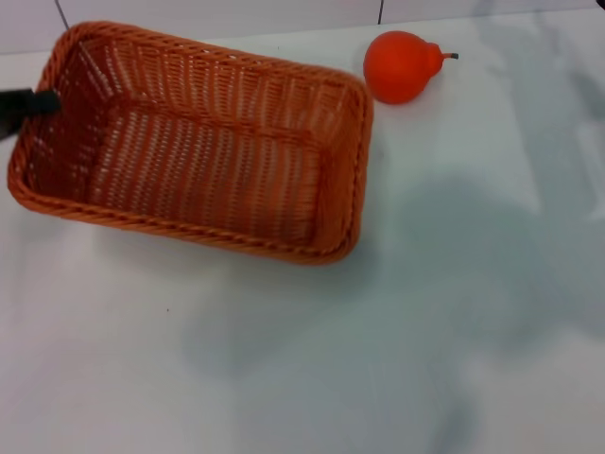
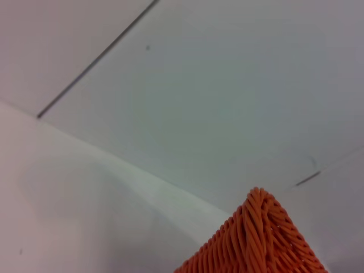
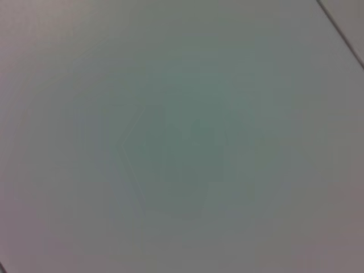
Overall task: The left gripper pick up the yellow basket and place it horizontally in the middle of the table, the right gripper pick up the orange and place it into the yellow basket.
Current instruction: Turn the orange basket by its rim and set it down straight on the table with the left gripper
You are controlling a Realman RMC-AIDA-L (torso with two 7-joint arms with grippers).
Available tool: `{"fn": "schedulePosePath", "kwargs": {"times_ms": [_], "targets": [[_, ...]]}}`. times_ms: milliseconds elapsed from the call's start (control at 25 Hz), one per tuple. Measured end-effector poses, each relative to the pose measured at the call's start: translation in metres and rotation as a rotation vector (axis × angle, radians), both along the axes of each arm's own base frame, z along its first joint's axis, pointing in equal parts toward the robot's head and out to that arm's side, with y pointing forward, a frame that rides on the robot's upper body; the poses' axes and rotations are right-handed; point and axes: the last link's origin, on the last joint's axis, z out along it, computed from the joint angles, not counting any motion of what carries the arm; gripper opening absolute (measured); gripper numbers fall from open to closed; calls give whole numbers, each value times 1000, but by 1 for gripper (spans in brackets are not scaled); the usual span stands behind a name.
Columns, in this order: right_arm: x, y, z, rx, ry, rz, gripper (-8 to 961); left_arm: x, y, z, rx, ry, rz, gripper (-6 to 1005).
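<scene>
Apparently the task is at its first step: the orange basket (image 1: 198, 151) sits toward the left half of the table (image 1: 425, 331), its long axis somewhat slanted rather than squarely horizontal, and it holds nothing yet. The orange (image 1: 403, 65) lies on the bare surface just beyond the basket's far right corner, near it but not touching. The left gripper (image 1: 28, 104) shows only as a dark tip at the basket's left short rim, touching or overlapping the braided edge; whether it is clamped on the rim or merely beside it I cannot tell. Its wrist camera catches one woven corner of the basket against the white surface. The right gripper is not visible anywhere, and its wrist camera shows only pale wall panels and their dark seams. Both the centring of the basket and the orange's transfer appear left to do.
</scene>
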Motion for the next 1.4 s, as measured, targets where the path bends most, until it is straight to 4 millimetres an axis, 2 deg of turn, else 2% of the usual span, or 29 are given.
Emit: {"fn": "schedulePosePath", "kwargs": {"times_ms": [160,480,920,1120,1400], "targets": [[-3,2,-1,-4,2,6,880,-10,-17,-15,59,-74,46,206],[-5,5,-4,-17,16,7,876,-20,-36,-35,84,-152,95,220],[-6,5,-5,-28,33,8,870,-17,-46,-68,9,-240,88,239],[-6,6,-5,-28,33,10,867,-12,-48,-72,-21,-257,67,320],[-4,4,-4,-27,39,8,863,-15,-60,-64,-60,-279,49,433]]}}
